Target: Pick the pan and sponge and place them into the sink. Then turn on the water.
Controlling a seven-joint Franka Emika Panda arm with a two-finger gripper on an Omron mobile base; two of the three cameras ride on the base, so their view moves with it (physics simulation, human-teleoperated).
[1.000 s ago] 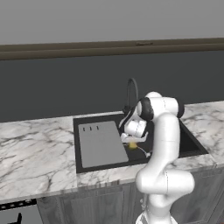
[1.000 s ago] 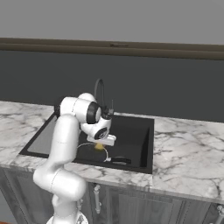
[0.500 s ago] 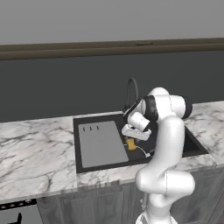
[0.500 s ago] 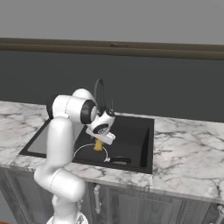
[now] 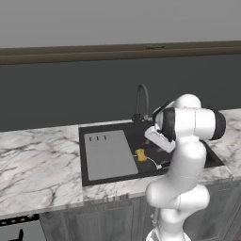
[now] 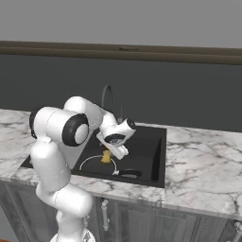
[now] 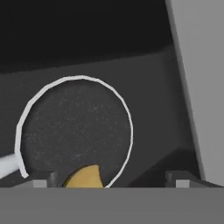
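Note:
The black pan (image 6: 94,166) with its pale rim lies on the floor of the sink (image 6: 146,146), its handle pointing toward the right. The yellow sponge (image 6: 107,157) rests inside the pan at its rim. In the hand view the pan (image 7: 74,131) lies below, with the sponge (image 7: 85,177) at the bottom edge between the fingertips. My gripper (image 6: 118,150) hangs open and empty just above the sponge (image 5: 140,154), tilted over the basin. The water is out of view at the dark arched faucet (image 5: 141,101).
A grey drainboard panel (image 5: 108,155) covers the sink's left part. Marble counter (image 5: 37,164) runs on both sides, with a dark wall behind. The arm's white upper links (image 5: 193,124) stand over the sink's right front corner.
The jaws opened wide and let go of the sponge, which now lies in the pan. The hand lifted a little and tilted away from it.

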